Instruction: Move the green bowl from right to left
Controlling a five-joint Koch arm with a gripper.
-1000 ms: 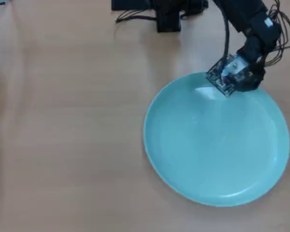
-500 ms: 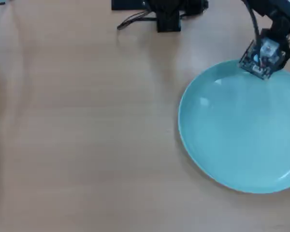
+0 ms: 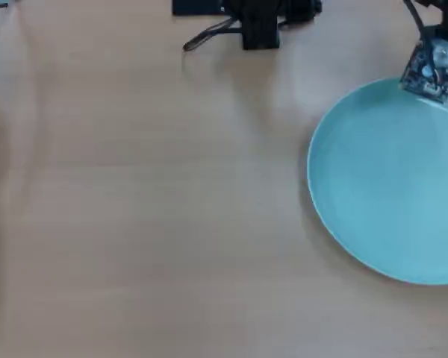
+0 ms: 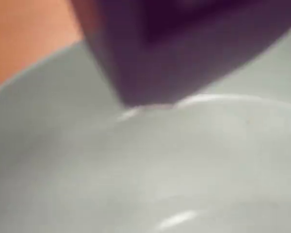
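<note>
The green bowl (image 3: 388, 179) is a wide, shallow, pale turquoise dish on the wooden table at the right of the overhead view, cut off by the right edge. My gripper (image 3: 431, 88) hangs over the bowl's far rim, under the wrist's circuit board. In the wrist view the bowl (image 4: 136, 170) fills the lower frame. One dark, blurred jaw comes down from the top, and its tip sits at the bowl's rim (image 4: 145, 101). The other jaw is hidden, so I cannot tell whether the gripper is open or shut.
The arm's black base (image 3: 257, 22) and a looped cable (image 3: 205, 36) stand at the table's far edge. Light wooden tabletop (image 3: 134, 209) stretches left of the bowl.
</note>
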